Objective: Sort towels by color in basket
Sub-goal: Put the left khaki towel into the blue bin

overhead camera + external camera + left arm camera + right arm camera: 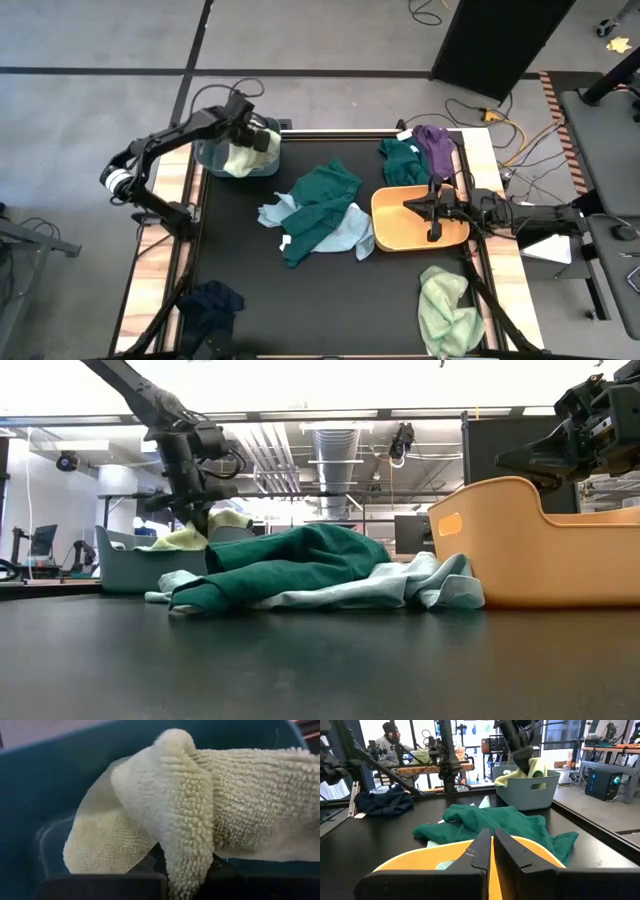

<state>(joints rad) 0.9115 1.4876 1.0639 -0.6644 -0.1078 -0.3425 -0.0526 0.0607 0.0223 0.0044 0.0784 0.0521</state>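
Observation:
My left gripper is over the blue-grey basket at the table's far left, shut on a pale green towel. My right gripper is shut and holds nothing, hovering level over the orange basket. A dark green towel lies mid-table on top of light blue towels. A dark teal towel and a purple towel lie at the far right. Another pale green towel lies at the near right, and a navy towel at the near left. My left gripper pinches a thick fold of the pale green towel between its two fingers, coming from above and slanting down into the basket. The towel bunches up at the fingers, and its other end lies over the basket's rim.
The blue-grey basket stands at the far-left edge and the orange basket at the right. The mat in front of the centre towel pile is bare. Wooden side strips border the mat. A person sits at a bench beyond the table.

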